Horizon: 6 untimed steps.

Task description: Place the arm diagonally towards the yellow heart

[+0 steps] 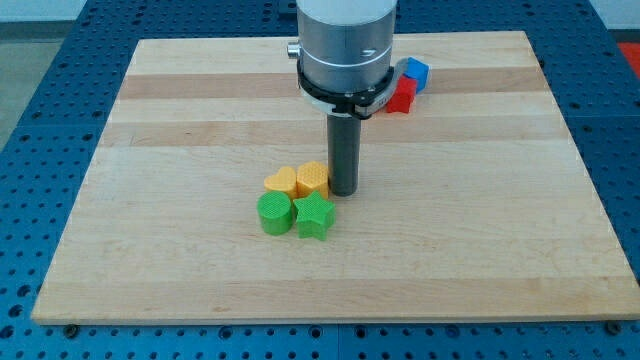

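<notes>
1. The wooden tabletop [200,90] carries two clusters of blocks. Near the middle, slightly toward the view's bottom, four blocks sit packed together: the yellow heart [281,182], a yellow block [312,178] of roughly hexagonal shape on its right, a green round block [273,214] below the heart, and a green star [314,215] below the other yellow one.
2. Toward the view's top right, well apart from that cluster, a red block [402,95] and a blue block [415,73] touch each other, partly hidden by the arm's metal housing [345,45]; their shapes cannot be made out.
3. The tool is a plain dark rod with nothing to open or close, so no jaw state applies. Its tip [343,192] rests on the tabletop just beside the yellow hexagonal block, on that block's right; whether it touches cannot be told.
4. The yellow heart lies on the far side of that hexagonal block from the tip, so the two are near but not adjacent.
5. Judged from this layout, a straight slide toward the view's left would shove the hexagonal block into the heart. A better route probably skirts the cluster toward the view's top, then settles off the heart's upper corner, where the tabletop is bare.
6. The risk is clipping the packed blocks; keeping the approach slow and outside the cluster's outline should leave the heart undisturbed.
</notes>
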Each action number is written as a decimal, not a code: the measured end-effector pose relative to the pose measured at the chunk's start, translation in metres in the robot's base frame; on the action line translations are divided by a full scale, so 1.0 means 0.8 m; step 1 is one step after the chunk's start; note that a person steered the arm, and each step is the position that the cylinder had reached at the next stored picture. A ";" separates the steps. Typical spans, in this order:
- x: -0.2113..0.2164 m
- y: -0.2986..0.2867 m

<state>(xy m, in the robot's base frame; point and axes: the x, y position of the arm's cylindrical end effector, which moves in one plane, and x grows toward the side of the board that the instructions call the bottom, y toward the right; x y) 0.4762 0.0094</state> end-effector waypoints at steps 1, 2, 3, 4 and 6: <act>-0.007 0.000; -0.035 0.006; -0.056 -0.012; -0.062 -0.065; -0.024 -0.156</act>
